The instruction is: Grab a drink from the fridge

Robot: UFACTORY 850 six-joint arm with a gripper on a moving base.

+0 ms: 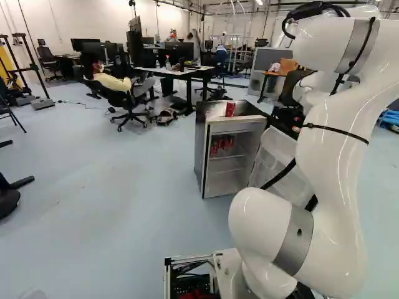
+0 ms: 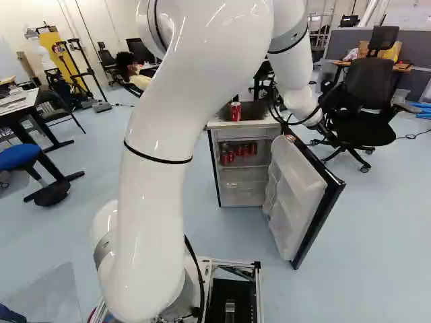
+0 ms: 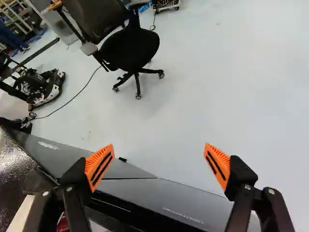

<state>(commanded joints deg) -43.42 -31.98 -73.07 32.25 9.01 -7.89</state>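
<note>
One line of small pale lettering (image 3: 183, 215) runs along the front of the fridge door (image 3: 140, 191), beside the dark band at its edge, and the pale print on the red can (image 2: 236, 112) atop the fridge (image 2: 213, 161) is too small to read.

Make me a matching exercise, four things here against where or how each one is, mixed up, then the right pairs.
1. Lone red can
2. Fridge door
3. Pincer
4. Group of red cans

A. Swung open
B. On a shelf inside the fridge
C. Fingers spread apart
D. Standing on top of the fridge

Pairs: 1-D, 2-A, 3-C, 4-B
</note>
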